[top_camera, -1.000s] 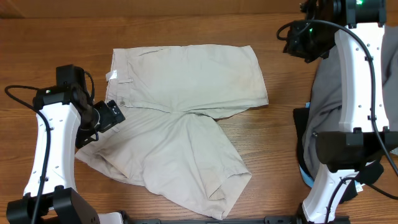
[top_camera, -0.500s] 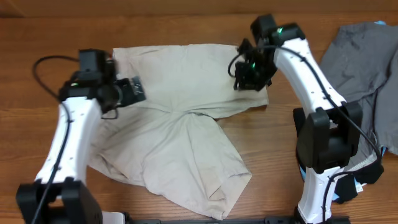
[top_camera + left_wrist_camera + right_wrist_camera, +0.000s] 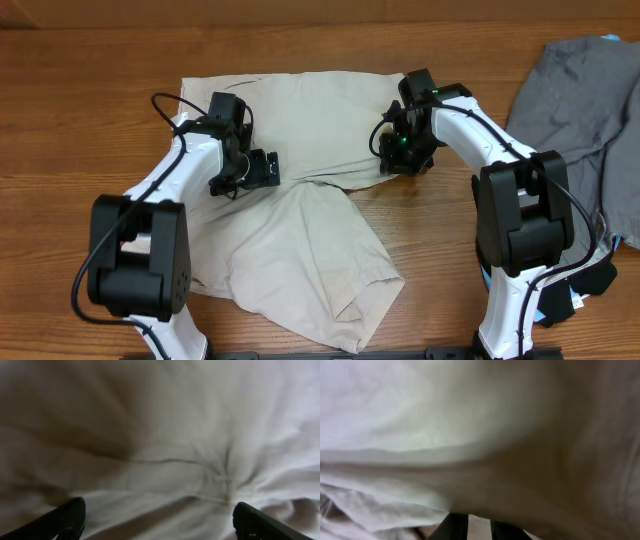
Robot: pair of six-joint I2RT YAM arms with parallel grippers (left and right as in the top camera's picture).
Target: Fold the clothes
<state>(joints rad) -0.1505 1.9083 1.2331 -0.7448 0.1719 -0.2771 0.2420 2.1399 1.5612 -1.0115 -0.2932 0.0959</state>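
The light beige shorts [image 3: 310, 110] lie spread on the wooden table, one leg reaching right and the other toward the front. My left gripper [image 3: 245, 170] hovers over the crotch area with its jaws wide open; in the left wrist view the gripper [image 3: 160, 510] has creased cloth [image 3: 175, 435] between and under its fingers. My right gripper [image 3: 400, 155] is at the hem of the upper leg. In the right wrist view the gripper's [image 3: 479, 525] fingers are close together with a strip of the shorts' fabric [image 3: 420, 420] between them.
A grey garment [image 3: 570, 100] lies heaped at the right side of the table, with a bit of blue at the far right edge [image 3: 612, 40]. Bare wood [image 3: 90, 130] shows left of the shorts and along the back.
My left gripper has moved right and down from the waistband to the crotch area. My right gripper has shifted slightly down onto the hem of the upper leg.
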